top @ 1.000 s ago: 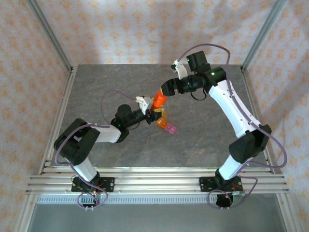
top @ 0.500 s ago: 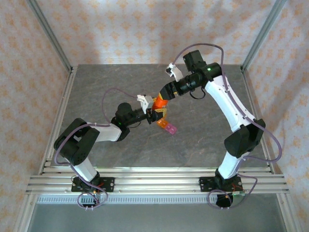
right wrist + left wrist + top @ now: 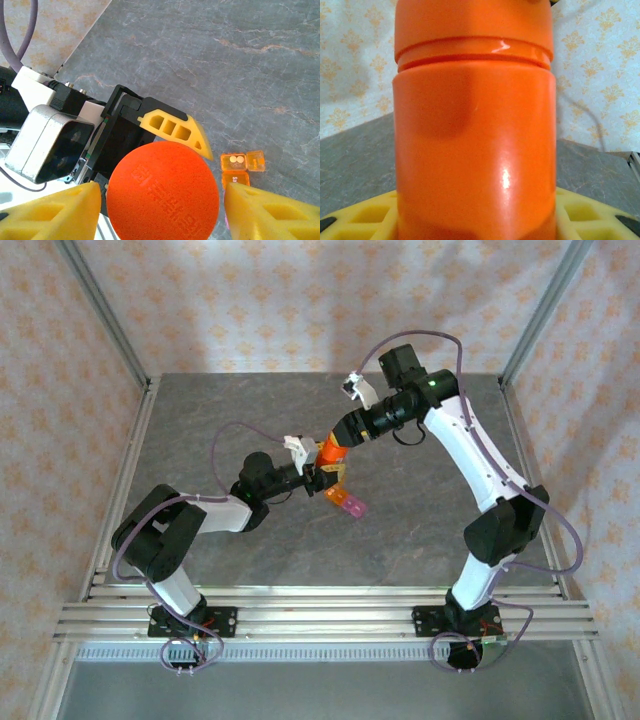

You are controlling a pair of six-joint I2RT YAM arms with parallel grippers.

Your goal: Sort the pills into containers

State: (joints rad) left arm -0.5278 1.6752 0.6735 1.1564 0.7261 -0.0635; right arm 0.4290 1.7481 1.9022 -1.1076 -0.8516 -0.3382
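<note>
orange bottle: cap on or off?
On. The cap sits seated on the orange bottle, only a thin seam between them.

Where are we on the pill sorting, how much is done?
Done: two pale pills lie in the open orange container. In hand: the left gripper holds the orange bottle, the right gripper straddles its cap, grip unclear. Left: uncap the bottle and sort whatever it holds; what the pink container holds cannot be made out.

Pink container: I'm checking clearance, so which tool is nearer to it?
Left. The left tool grips the orange bottle just behind and to the left of the pink container. The right tool sits farther back, around the bottle's cap.
</note>
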